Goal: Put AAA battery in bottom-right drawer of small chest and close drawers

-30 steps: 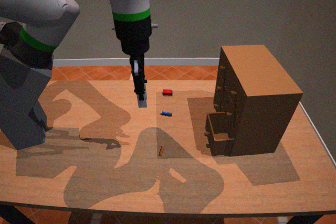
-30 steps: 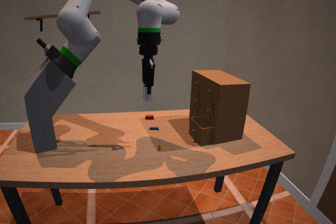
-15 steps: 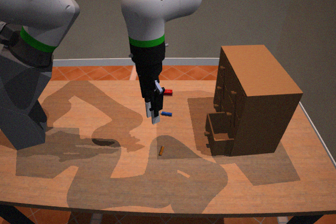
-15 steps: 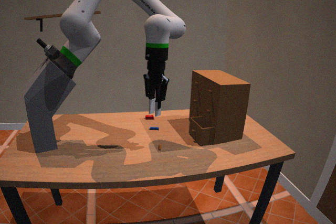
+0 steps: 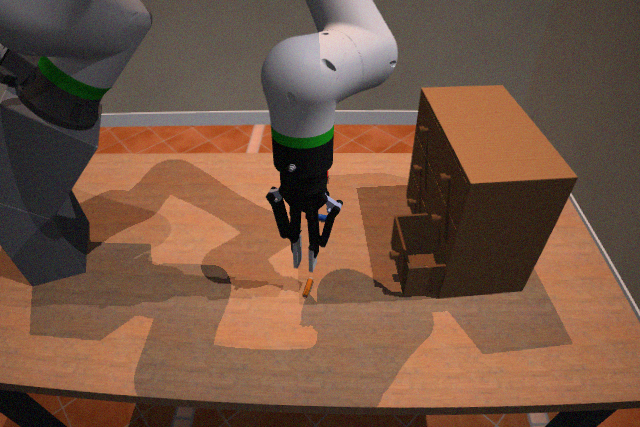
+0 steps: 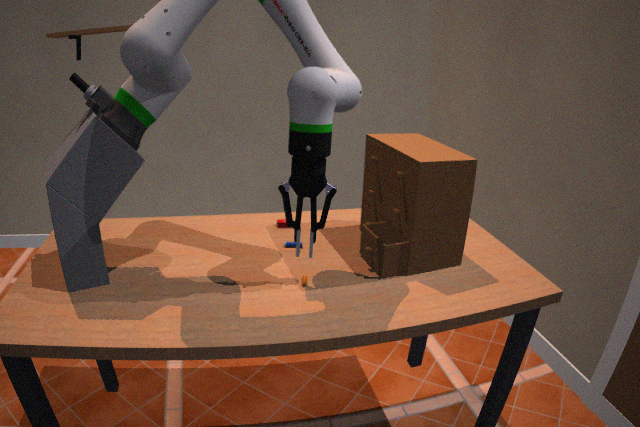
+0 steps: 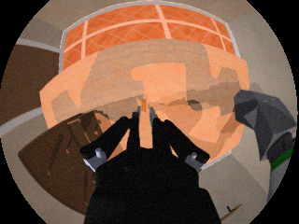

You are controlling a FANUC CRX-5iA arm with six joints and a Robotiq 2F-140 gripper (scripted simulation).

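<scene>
One arm (image 6: 289, 9), white with green bands, reaches down over one wooden table (image 6: 465, 303). One gripper (image 5: 304, 260) hangs upright above the board, its two fingers (image 5: 296, 251) drawn close with a narrow gap between them and nothing held. One battery (image 5: 307, 286), small and orange, lies flat on the table just below the fingertips, at about 6 o'clock from them in the top view, not touching them; in the wrist view it shows as an orange sliver (image 7: 144, 106) just past the fingertips. One chest (image 5: 491, 174), brown, stands at 3 o'clock from the gripper, well apart from it, its drawer fronts facing the arm. One bottom-row drawer stands out from the chest's front: the drawer (image 5: 421, 269) on the nearer side. The upper drawers appear flush; their count is too dark to make out. One small blue piece (image 6: 292, 244) lies on the table just behind the fingers in the exterior view, and one small red piece (image 6: 281, 222) lies farther back, at about 11 o'clock from the blue one. One grey pedestal (image 6: 82, 205) carries the arm at 9 o'clock, at the table's far-left side. One small wall shelf (image 6: 87, 31) hangs behind it. Four dark table legs (image 6: 509, 360) show over the orange tiled floor (image 6: 310, 391).
</scene>
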